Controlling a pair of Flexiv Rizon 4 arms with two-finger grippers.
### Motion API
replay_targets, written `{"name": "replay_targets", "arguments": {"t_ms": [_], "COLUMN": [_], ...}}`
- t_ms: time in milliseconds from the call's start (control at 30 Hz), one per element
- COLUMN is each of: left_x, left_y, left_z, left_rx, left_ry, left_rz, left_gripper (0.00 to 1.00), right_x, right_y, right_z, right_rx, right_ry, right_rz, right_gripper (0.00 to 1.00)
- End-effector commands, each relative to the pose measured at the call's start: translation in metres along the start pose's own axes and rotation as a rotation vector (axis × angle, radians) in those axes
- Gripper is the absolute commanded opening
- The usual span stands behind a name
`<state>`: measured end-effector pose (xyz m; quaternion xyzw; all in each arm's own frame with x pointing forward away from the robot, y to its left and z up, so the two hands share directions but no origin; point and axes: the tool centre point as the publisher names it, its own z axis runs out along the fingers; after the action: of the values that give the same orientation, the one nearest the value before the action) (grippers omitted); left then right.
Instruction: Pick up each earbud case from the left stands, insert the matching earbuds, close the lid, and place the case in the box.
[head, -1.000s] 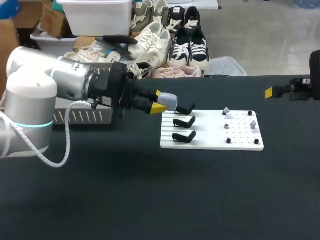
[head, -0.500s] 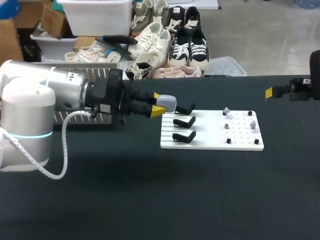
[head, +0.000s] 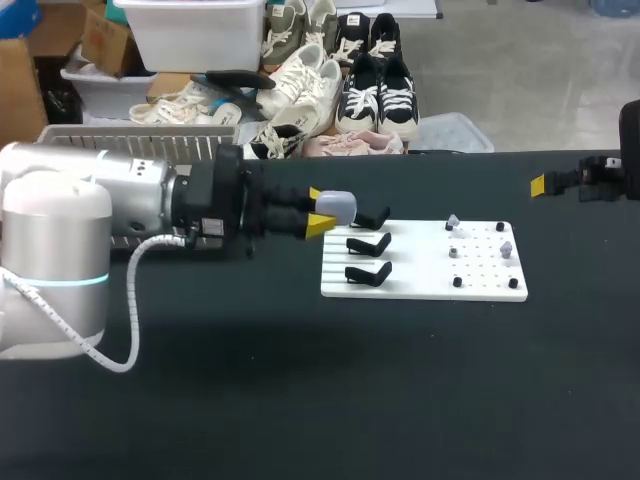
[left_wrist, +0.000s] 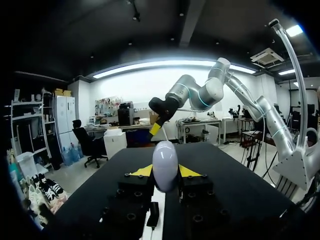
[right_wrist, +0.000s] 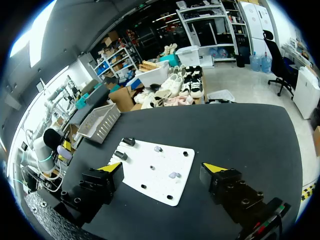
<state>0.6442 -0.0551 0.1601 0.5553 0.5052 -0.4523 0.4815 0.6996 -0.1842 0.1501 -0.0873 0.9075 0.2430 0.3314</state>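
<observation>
The left gripper (head: 318, 208) pinches the smooth, rounded case (head: 340, 206) just beside the white board (head: 420, 278), so it may squirt free (right gripper (right_wrist: 165, 172) gapes, empty).

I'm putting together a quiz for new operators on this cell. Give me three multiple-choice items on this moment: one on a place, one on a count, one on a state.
1. Where is the earbud case?
A) on the lowest stand
B) in the left claw
C) in the right claw

2. How many black stands are on the white board?
A) one
B) three
C) five

3. How is the right claw?
A) open, empty
B) shut on a case
C) shut on an earbud

Answers:
1 B: both yellow tips press its sides in the left wrist view.
2 B: three stand in a column at the board's left end.
3 A: its fingers are wide apart with nothing between them.
</observation>
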Motion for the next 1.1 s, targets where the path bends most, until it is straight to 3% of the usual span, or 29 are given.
{"name": "replay_targets", "arguments": {"t_ms": [33, 433, 767, 1100], "left_x": [0.01, 0.015, 0.022, 0.029], "left_y": [-0.002, 0.006, 0.012, 0.015], "left_z": [0.009, 0.027, 0.038, 0.04], "left_rx": [0.001, 0.098, 0.131, 0.118], "left_ry": [-0.051, -0.062, -0.062, -0.037], "left_rz": [-0.006, 0.0, -0.011, -0.024], "left_gripper": [0.0, 0.0, 0.0, 0.0], "right_x": [0.0, 0.003, 0.02, 0.027], "right_y": [-0.002, 0.002, 0.066, 0.131], "right_z": [0.0, 0.0, -0.007, -0.01], "right_rx": [-0.007, -0.014, -0.026, -0.11], "right_ry": [0.002, 0.01, 0.062, 0.095], "right_rz": [-0.001, -0.016, -0.199, -0.321], "right_gripper": [1.0, 1.0, 1.0, 1.0]}}
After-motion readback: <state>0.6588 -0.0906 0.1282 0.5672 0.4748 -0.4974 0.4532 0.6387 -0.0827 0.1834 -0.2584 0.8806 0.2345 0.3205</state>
